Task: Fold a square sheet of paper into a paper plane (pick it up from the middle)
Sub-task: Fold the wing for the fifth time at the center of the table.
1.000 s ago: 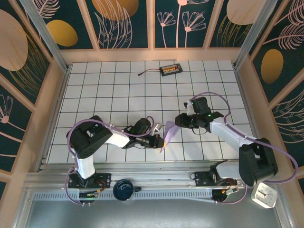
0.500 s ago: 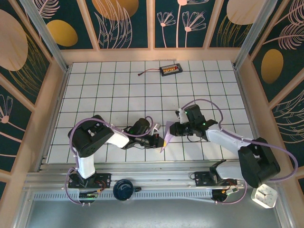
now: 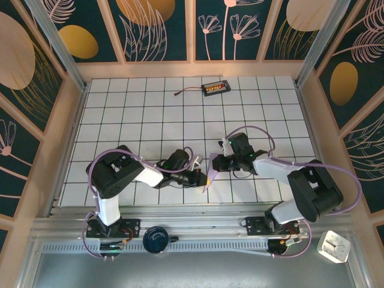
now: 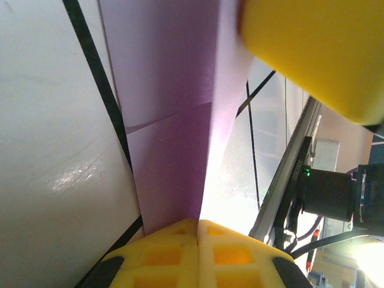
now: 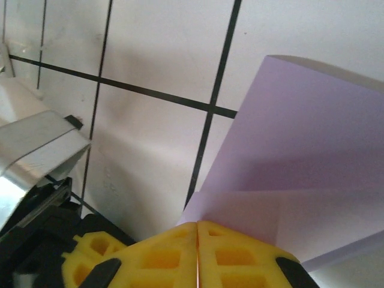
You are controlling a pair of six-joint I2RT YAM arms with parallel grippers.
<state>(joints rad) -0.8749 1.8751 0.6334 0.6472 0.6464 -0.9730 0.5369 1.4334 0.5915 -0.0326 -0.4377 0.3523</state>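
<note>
Two pairs of jaws pinching folded lavender paper (image 3: 212, 172).
The left jaws and right jaws are each clamping tight on it; the paper is fanning out ahead of both.

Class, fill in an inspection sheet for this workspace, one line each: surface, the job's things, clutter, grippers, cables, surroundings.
Surface: white tiled table with black grid lines.
Job's things: lavender paper, partly folded and creased, held between both grippers.
Clutter: small black device with orange parts and a wire at the far edge; dark round object on the near rail.
Grippers: left gripper shut on the paper; right gripper shut on the paper.
Cables: purple cables loop along both arms.
Surroundings: dark wall panels with leaf and flower patterns, in a wooden frame.
</note>
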